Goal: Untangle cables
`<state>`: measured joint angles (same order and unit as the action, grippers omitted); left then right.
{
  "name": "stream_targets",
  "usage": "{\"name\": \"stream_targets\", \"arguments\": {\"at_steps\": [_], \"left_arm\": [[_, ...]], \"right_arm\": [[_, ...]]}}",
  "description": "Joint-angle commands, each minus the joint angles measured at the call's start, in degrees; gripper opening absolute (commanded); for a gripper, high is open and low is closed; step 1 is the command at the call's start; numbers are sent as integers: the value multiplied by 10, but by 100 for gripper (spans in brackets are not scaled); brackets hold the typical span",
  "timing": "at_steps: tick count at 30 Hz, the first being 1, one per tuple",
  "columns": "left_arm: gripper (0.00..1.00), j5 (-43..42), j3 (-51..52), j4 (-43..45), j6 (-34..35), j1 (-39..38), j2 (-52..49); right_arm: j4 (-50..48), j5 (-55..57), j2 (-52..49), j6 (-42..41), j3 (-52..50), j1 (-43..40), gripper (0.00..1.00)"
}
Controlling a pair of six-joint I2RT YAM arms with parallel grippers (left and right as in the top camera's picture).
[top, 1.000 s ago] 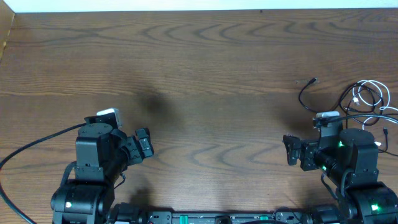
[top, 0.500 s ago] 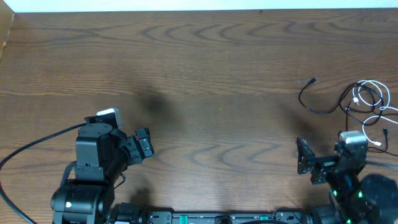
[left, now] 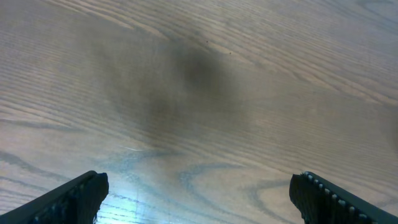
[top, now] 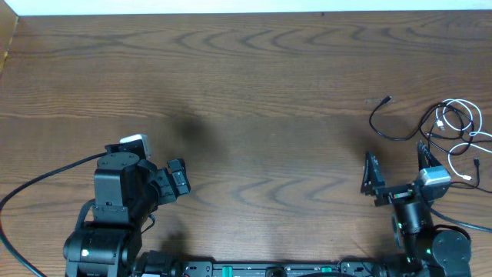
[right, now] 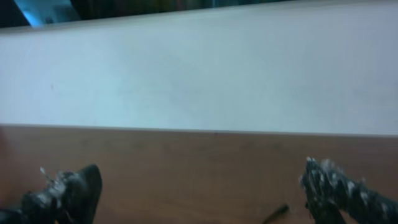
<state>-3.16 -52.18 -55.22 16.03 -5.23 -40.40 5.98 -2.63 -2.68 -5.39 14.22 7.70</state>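
Bottom edge, overhead view: both arm bases, with green lights on the dark housings; any writing on them is too small to read.
Lower left, left gripper [top: 177,178]: jaws stand wide apart. The left wrist view shows the left gripper [left: 199,182] with only bare wood between its fingers, holding and touching nothing.
Left wrist block [top: 135,142]: a pale unit on top of the arm; no legible marking.
Lower right, right gripper [top: 398,165]: jaws spread wide, fingers aimed toward the top of the frame, nothing clamped. The right wrist view shows the right gripper [right: 200,177] with open tabletop between its fingers.
Right gripper and cords: the finger nearer the right edge lies just beside the lowest black strand; contact cannot be told.
Right side, mid-height, cables [top: 450,127]: a loose tangle of thin black and white cords lying on the table [top: 254,92], beyond the right gripper and well apart from the left gripper.
Black cord [top: 377,127]: an open curve whose plug end points toward the upper right; its other end runs rightward into the tangle.
White cords [top: 461,108]: overlapping loops with no single axis, reaching the right edge of the frame.
Right wrist view, bottom edge: a small dark cord end [right: 277,213], blurred.
Top edge: a white strip [top: 231,6] borders the wood.
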Motion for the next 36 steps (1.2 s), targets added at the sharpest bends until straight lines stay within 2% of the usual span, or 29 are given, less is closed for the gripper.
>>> {"name": "stream_targets", "arguments": {"at_steps": [1,10,15,18,24,36], "left_arm": [[98,-5,3,0,-8,3,0],[98,-5,3,0,-8,3,0],[98,-5,3,0,-8,3,0],[98,-5,3,0,-8,3,0],[98,-5,3,0,-8,3,0],[98,-5,3,0,-8,3,0]], "right_arm": [[-60,10,16,3,-49,0,99],[-200,10,24,3,-140,-24,99],[-199,13,24,3,-139,-45,99],[-178,12,24,3,-139,-54,99],[-17,15,23,3,-139,-55,99],[-17,14,22,3,-139,-56,99]]}}
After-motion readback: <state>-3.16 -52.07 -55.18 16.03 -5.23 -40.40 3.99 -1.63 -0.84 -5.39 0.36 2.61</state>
